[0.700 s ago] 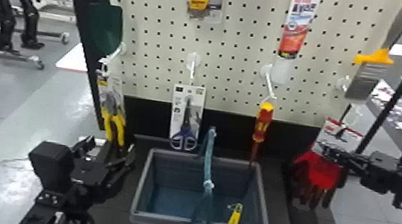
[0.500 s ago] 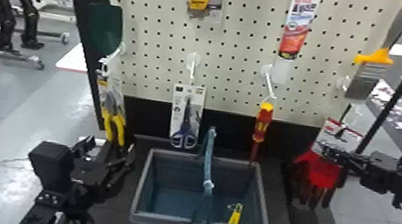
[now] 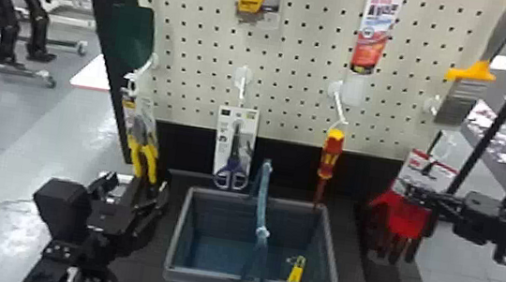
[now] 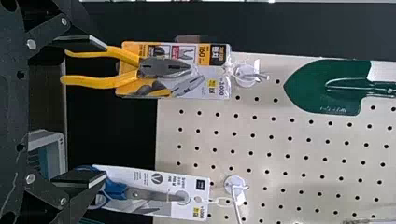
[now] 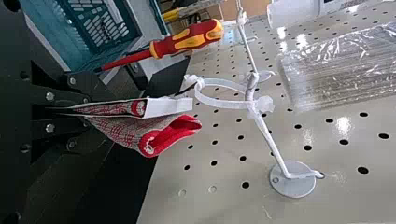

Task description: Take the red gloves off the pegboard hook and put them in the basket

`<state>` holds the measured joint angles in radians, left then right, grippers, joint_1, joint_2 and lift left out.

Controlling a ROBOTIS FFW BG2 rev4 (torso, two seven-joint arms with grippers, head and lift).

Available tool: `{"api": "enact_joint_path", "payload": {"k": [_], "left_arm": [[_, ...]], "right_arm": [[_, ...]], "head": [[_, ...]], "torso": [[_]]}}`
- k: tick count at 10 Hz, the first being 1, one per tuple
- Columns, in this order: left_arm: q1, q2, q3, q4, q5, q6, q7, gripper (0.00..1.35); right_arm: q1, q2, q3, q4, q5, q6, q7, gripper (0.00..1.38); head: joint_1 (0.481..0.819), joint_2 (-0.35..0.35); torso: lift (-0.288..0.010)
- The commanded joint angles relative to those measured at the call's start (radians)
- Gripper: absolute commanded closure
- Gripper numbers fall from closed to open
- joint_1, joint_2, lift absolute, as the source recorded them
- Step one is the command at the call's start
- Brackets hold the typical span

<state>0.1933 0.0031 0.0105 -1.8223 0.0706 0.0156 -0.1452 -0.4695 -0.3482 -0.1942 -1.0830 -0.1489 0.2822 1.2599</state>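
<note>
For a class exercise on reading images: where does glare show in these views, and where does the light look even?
Head view: pale sheen on the glossy grey floor at left; right wrist view: bright glare spots on the cream perforated pegboard, shiny highlights on the clear plastic packaging; left wrist view: the pegboard looks fairly evenly lit.

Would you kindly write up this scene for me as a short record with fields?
task item: red gloves on a printed card
gloves' place: hanging at the pegboard's right side, white loop still around the hook
right gripper: jaws closed on the gloves and card
left gripper: jaws apart, near the hanging pliers
basket: in front of the pegboard, one yellow item inside
also hanging: scissors, screwdriver, green trowel
stage: gloves gripped, not yet off the hook
</note>
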Motion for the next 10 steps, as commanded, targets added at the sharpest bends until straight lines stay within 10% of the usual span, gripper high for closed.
{"api": "enact_joint_path", "payload": {"k": [1, 8, 10], "left_arm": [[0.000, 0.000, 0.000, 0.000, 0.000, 0.000, 0.001, 0.32], [0.009, 0.003, 0.000, -0.003, 0.005, -0.003, 0.000, 0.32], [0.012, 0.003, -0.001, -0.003, 0.005, -0.002, 0.001, 0.32]], "right_arm": [[-0.001, 0.000, 0.001, 0.000, 0.000, 0.000, 0.000, 1.29], [0.143, 0.003, -0.019, -0.293, -0.009, 0.058, -0.023, 1.29], [0.210, 0.044, -0.093, -0.377, 0.012, 0.066, -0.027, 1.29]], "head": [[0.549, 0.000], [0.549, 0.000], [0.549, 0.000]], "torso": [[-0.100], [-0.100], [-0.100]]}}
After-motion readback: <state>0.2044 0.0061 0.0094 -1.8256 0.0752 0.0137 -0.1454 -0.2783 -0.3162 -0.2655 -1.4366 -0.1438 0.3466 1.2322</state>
